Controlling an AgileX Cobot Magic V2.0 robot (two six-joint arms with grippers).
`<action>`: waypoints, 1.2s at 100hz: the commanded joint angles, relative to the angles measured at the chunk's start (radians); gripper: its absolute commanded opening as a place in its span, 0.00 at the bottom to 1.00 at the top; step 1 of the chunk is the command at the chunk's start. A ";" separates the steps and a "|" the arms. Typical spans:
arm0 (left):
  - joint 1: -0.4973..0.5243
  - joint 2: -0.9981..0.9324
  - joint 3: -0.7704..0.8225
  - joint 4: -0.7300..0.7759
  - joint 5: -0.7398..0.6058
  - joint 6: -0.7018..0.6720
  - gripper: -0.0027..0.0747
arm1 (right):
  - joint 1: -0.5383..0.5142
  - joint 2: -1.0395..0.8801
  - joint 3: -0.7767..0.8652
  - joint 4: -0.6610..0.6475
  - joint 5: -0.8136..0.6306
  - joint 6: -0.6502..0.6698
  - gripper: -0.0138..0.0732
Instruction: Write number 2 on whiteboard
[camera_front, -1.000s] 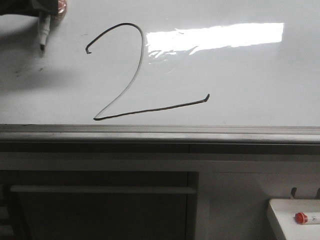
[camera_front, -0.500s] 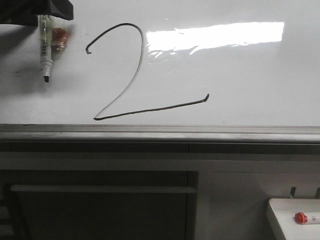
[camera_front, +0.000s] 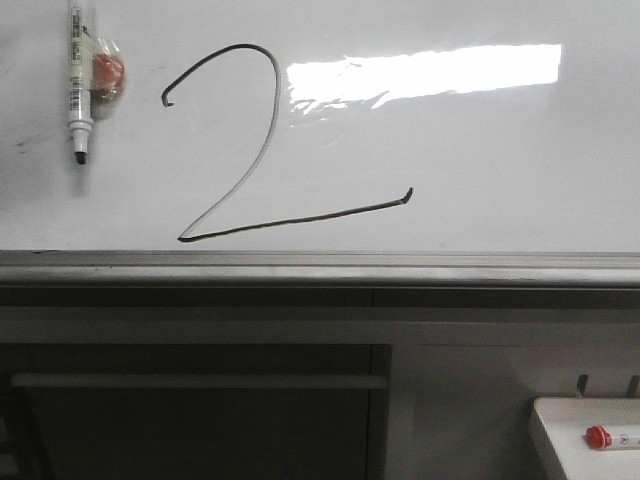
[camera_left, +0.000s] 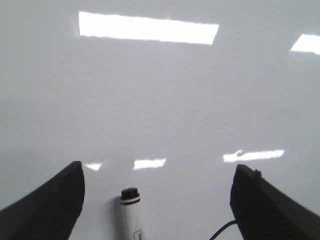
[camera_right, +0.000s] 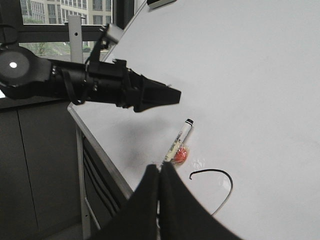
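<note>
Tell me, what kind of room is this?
Probably an office or lab: a big whiteboard with the number 2 drawn on it, grey cabinets below, and a window showing city buildings.

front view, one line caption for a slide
Large thin black hand-drawn number 2 on the glossy white whiteboard, a white marker lying beside it.

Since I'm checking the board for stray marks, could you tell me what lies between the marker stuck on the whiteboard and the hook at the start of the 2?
In the front view, only bare whiteboard separates the marker from the number 2.
</note>
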 joint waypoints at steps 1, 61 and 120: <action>0.003 -0.087 -0.029 0.013 -0.026 -0.006 0.72 | -0.005 0.005 -0.026 0.027 -0.056 0.001 0.08; 0.003 -0.780 0.216 0.265 0.579 -0.015 0.12 | -0.005 -0.408 0.553 -0.027 -0.431 0.001 0.08; 0.003 -0.913 0.362 0.200 0.541 -0.016 0.01 | -0.005 -0.512 0.616 -0.022 -0.358 0.001 0.08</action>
